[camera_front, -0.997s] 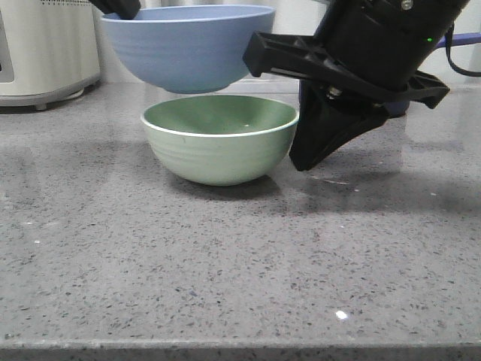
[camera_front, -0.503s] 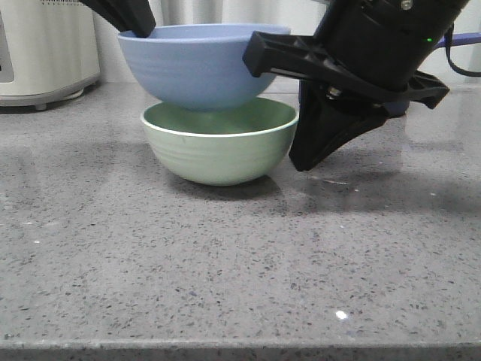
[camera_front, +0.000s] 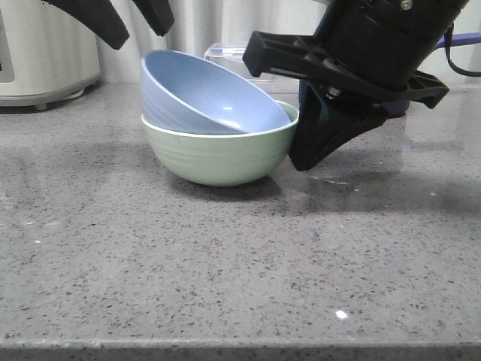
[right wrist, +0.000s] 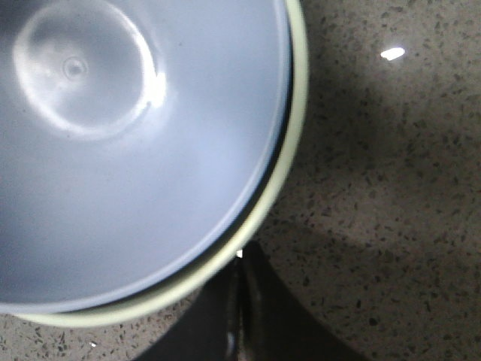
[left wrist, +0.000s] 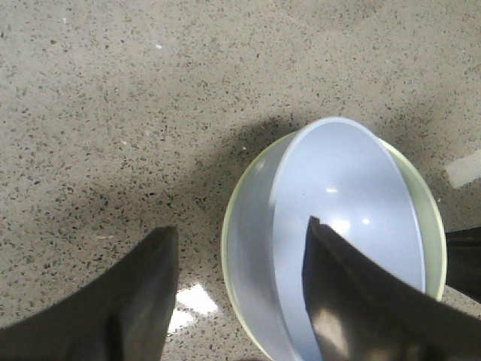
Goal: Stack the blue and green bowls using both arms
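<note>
The blue bowl point(camera_front: 203, 94) sat inside the green bowl point(camera_front: 219, 150), tilted, with its rim raised at the 9 o'clock side and sunk below the green rim toward 3 o'clock. The left claw point(camera_front: 129, 19) hung above the pair at about 11 o'clock in the front view, its two black fingers spread wide and holding nothing; from the left wrist view the fingers point(left wrist: 128, 301) stood apart with some counter point(left wrist: 113, 113) and the near walls of both bowls between them, one finger overlapping the blue bowl's edge in the picture. The right claw point(camera_front: 316, 154) stood at 3 o'clock of the green bowl, just beside its wall, tips pointing down near the counter; in the right wrist view its fingers point(right wrist: 240, 316) were pressed together just outside the green rim, gripping nothing. A white appliance point(camera_front: 45, 53) stood at the far 10 o'clock corner. Open speckled grey counter lay from 4 through 8 o'clock, out to the front edge.
</note>
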